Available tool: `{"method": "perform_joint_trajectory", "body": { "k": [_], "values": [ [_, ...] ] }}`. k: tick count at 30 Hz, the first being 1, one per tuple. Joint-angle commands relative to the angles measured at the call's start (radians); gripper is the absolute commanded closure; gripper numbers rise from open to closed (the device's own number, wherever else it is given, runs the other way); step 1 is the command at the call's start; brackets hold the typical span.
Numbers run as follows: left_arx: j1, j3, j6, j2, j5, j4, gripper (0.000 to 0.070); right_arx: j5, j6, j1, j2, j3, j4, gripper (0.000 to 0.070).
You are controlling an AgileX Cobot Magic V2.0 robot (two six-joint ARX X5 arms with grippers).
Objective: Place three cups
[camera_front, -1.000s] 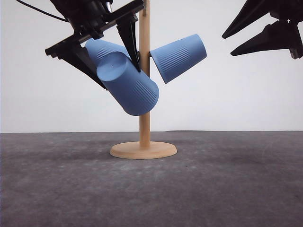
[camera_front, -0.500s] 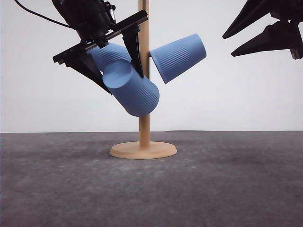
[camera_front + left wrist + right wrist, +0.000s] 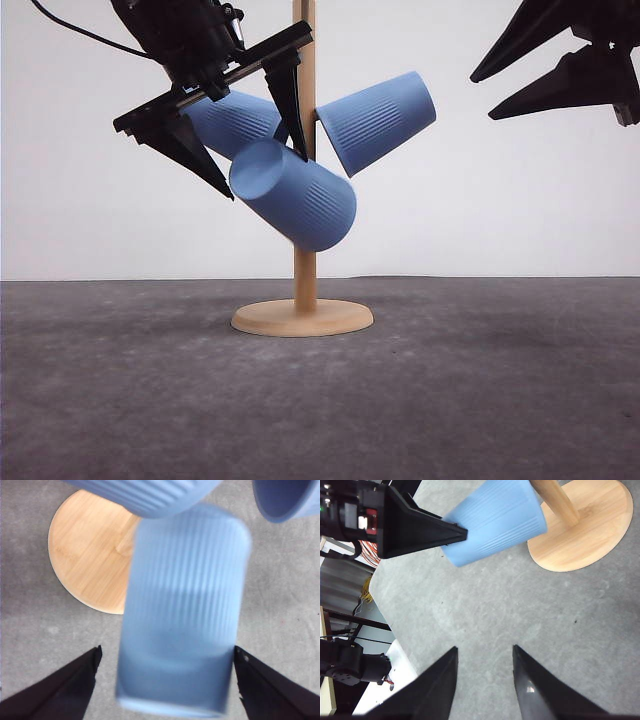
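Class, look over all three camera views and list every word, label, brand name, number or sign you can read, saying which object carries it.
None: no readable text in any view.
The cups have only plain ribbing.
The wooden stand is unmarked.
The left gripper and right gripper show no legible label.

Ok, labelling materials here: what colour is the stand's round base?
Light natural wood, tan; the stand's round base shows best in the left wrist view.
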Motion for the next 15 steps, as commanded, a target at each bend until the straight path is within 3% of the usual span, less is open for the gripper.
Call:
{"method": "perform_joint_trajectory", "body": {
  "k": [1,6,15],
  "values": [
    [-0.004,0.025,-0.005,0.022,0.005,0.005,0.0119,-0.001,-0.015,0.000,0.005,0.015,0.003,0.0480],
    [-0.004,0.025,-0.005,0.022,0.006,0.005,0.0061,-0.001,-0.015,0.000,0.005,0.015,0.003,0.0480],
    [-0.004,0.026,0.007,-0.018,0.101,-0.009,0.0063,-0.001,-0.015,0.000,0.005,0.015,0.002,0.0480]
  ]
}}
